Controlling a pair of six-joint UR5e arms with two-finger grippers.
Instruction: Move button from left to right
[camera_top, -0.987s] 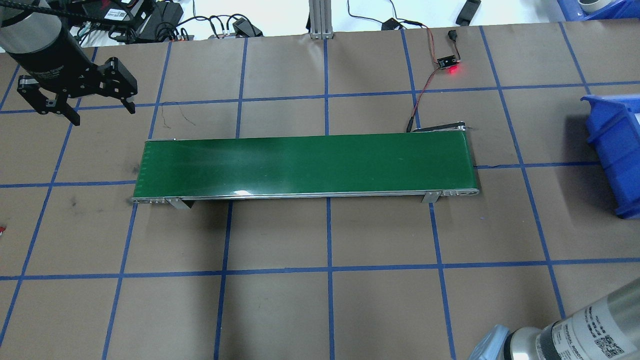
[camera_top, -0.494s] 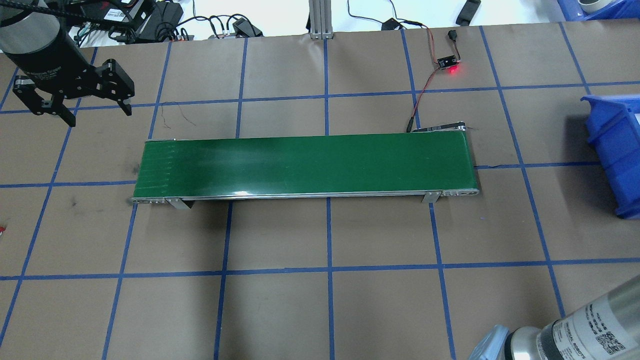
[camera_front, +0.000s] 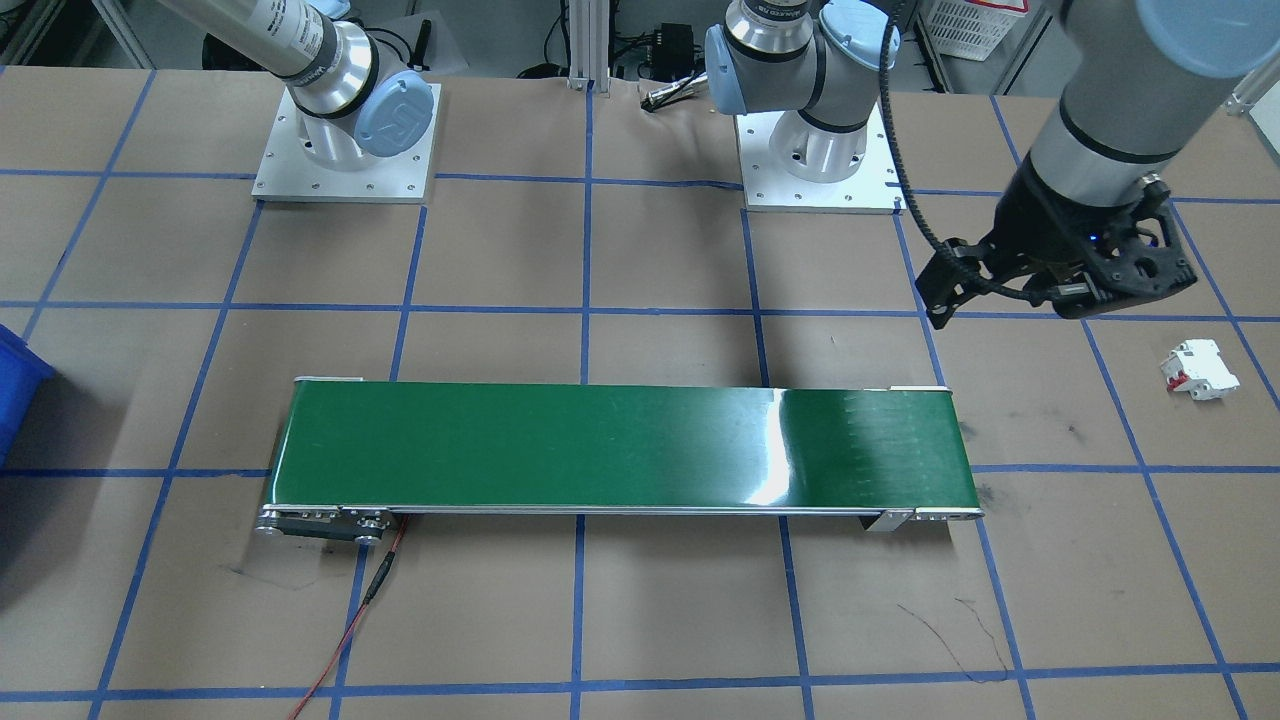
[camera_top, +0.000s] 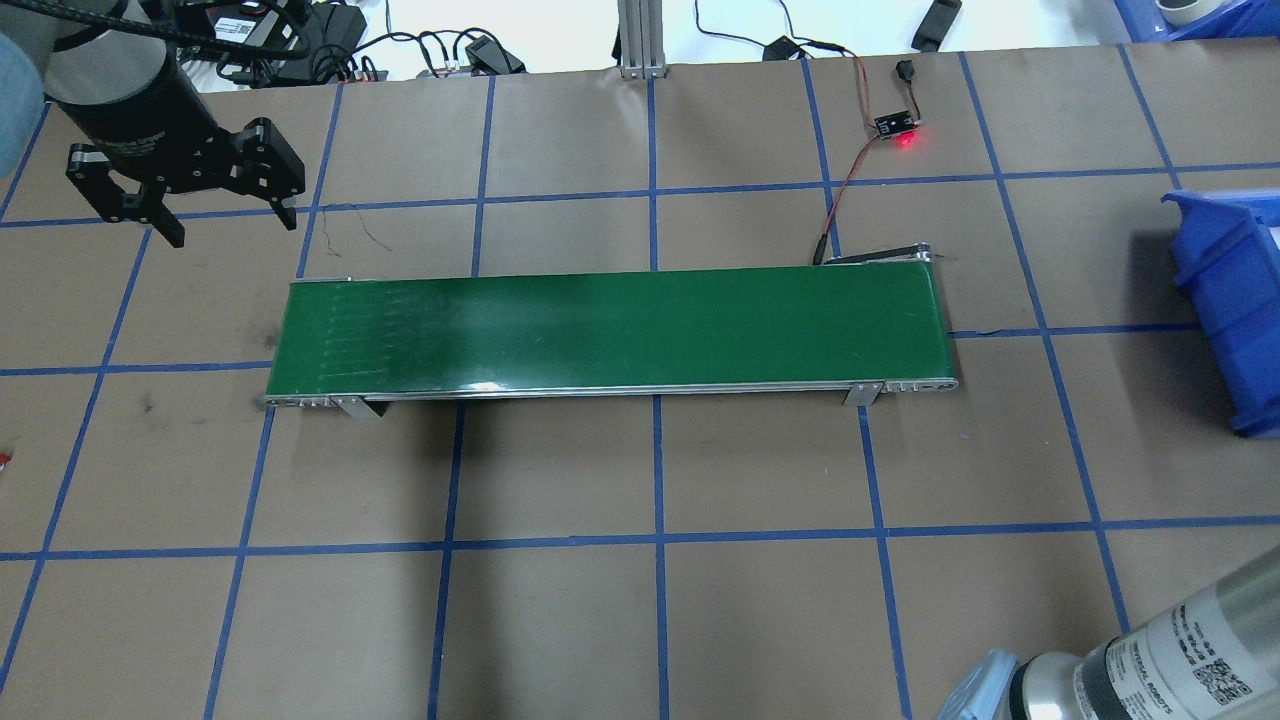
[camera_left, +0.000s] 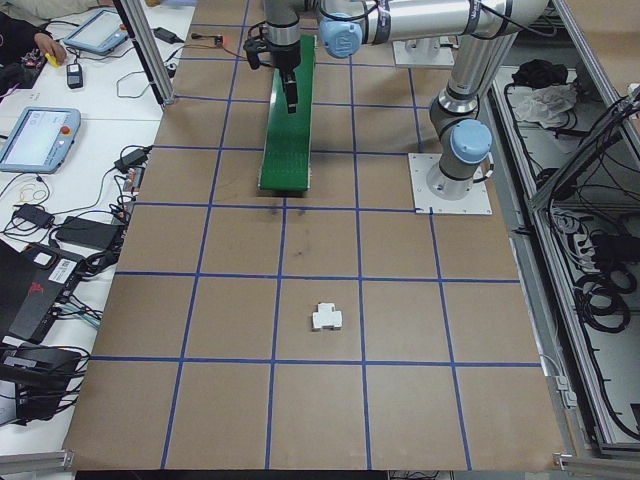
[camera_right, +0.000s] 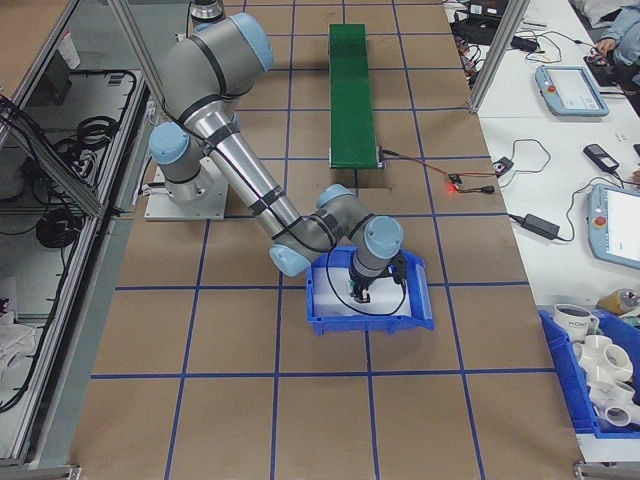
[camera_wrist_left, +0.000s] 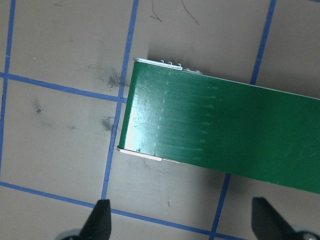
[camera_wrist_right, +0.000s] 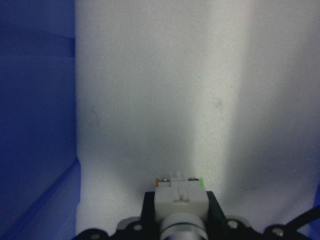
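Right gripper (camera_wrist_right: 180, 212): reaches down into the blue bin (camera_right: 322, 322); its black fingers (camera_wrist_right: 148, 210) are closed on either side of the button (camera_wrist_right: 179, 196), which sits gripped between them

Button: white blocky body with a light-green tab at one top corner and an orange one at the other; held just above the bin's white foam lining (camera_wrist_right: 200, 90), in the right wrist view; the round cap is out of focus at the frame's bottom edge

Left gripper (camera_top: 232, 222): spread wide, nothing between the fingers; hangs above the table (camera_top: 700, 620) just beyond the left end of the conveyor (camera_top: 610, 330); both black fingertips (camera_wrist_left: 100, 216) show at the bottom of the left wrist view, well apart

Conveyor: green belt in a metal frame, lying across the middle of the table; a red and black cable (camera_top: 850, 170) leaves its right end toward a small board with a red light (camera_top: 905, 140)

Circuit breaker (camera_front: 1198, 369): white with red marks, lying on the table beyond the conveyor's left end, apart from the left gripper

Labelling: printed lettering and a QR code on the right arm (camera_top: 1180, 660), and lettering on the left arm's wrist (camera_top: 130, 135); neither can be read with certainty

Table: brown surface divided into squares by blue tape
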